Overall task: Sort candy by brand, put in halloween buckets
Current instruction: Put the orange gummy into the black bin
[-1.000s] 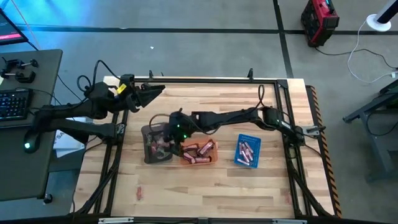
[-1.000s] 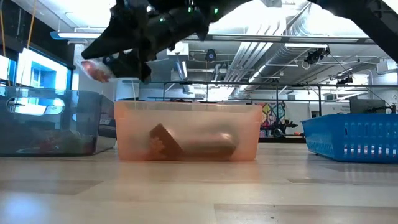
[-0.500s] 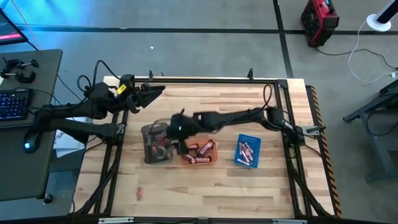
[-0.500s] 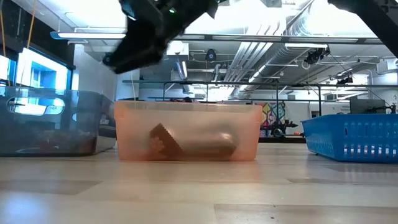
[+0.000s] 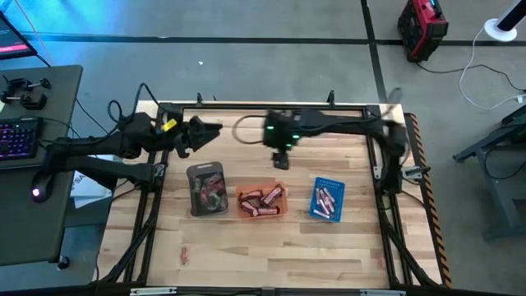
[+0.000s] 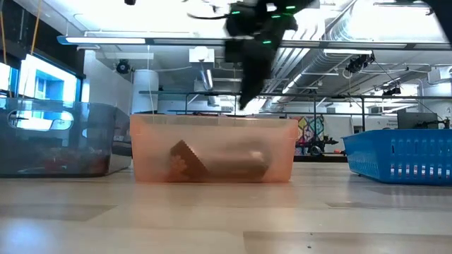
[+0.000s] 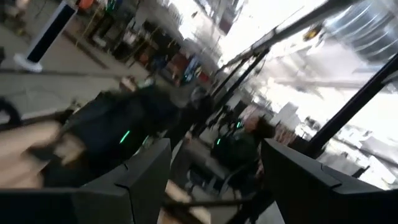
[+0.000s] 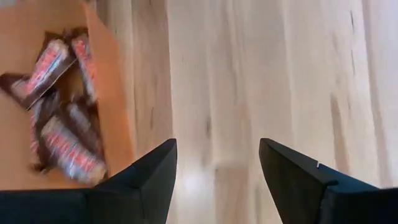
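Note:
Three halloween buckets stand in a row mid-table: a dark grey one (image 5: pixel 207 189) with mixed candy, an orange one (image 5: pixel 263 201) with reddish-brown bars (image 8: pixel 53 93), and a blue one (image 5: pixel 327 199) with pink pieces. My right gripper (image 5: pixel 279 158) hangs open above bare wood, just beyond the orange bucket (image 8: pixel 37 37) on the far side. It points steeply down, with nothing between its fingers (image 8: pixel 214 165). In the low view it shows dark above the orange bucket (image 6: pixel 246 85). My left gripper (image 5: pixel 207 130) is starting to move, open and raised near the far left edge, pointing about level (image 7: pixel 214 171).
One loose candy piece (image 5: pixel 184 255) lies near the table's front left. A dark frame rail (image 5: pixel 271 105) runs along the far edge. Bare wood lies in front of the buckets and between them and the far rail. A desk with a keyboard (image 5: pixel 16 136) stands left of the table.
My right gripper has swung from above the dark grey bucket toward the table's far edge and to the right, keeping about the same height and tipping more steeply down. A pink piece that showed at its fingertips a second ago no longer shows there.

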`<state>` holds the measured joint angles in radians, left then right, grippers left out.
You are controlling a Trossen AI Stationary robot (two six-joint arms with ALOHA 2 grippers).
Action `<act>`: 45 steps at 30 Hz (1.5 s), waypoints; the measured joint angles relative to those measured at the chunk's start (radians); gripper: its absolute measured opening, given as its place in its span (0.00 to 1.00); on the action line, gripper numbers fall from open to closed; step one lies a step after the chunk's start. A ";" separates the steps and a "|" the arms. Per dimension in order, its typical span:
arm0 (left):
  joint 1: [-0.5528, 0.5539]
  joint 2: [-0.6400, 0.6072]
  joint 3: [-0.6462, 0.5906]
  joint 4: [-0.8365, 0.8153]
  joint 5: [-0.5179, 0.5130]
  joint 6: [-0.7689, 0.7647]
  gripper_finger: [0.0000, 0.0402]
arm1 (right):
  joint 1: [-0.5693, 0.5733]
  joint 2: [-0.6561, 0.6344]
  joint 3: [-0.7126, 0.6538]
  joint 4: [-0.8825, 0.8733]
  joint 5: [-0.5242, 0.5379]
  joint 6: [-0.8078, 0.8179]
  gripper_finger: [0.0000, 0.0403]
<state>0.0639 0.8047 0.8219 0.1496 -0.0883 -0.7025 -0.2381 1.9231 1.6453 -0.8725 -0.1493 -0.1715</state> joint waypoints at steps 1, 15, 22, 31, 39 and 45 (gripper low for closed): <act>-0.008 0.002 0.000 -0.023 -0.002 0.000 0.60 | -0.010 -0.060 -0.080 0.030 -0.001 0.025 0.55; -0.195 0.486 0.403 -1.188 0.212 -0.033 0.60 | 0.035 -0.740 -0.868 0.353 0.178 0.655 0.55; -0.550 0.538 0.371 -1.325 0.215 -0.656 0.60 | 0.089 -0.809 -0.985 0.387 0.222 0.776 0.55; -0.915 0.656 0.304 -1.149 0.317 -1.405 0.60 | 0.110 -0.809 -0.990 0.423 0.246 0.738 0.55; -0.958 0.844 0.304 -1.094 0.307 -1.536 0.60 | 0.110 -0.809 -0.990 0.442 0.253 0.721 0.55; -0.935 0.930 0.304 -1.053 0.288 -1.548 0.60 | 0.110 -0.809 -0.990 0.450 0.253 0.721 0.55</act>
<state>-0.8707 1.7343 1.1260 -0.9036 0.1995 -2.2505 -0.1280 1.1145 0.6552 -0.4224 0.1032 0.5495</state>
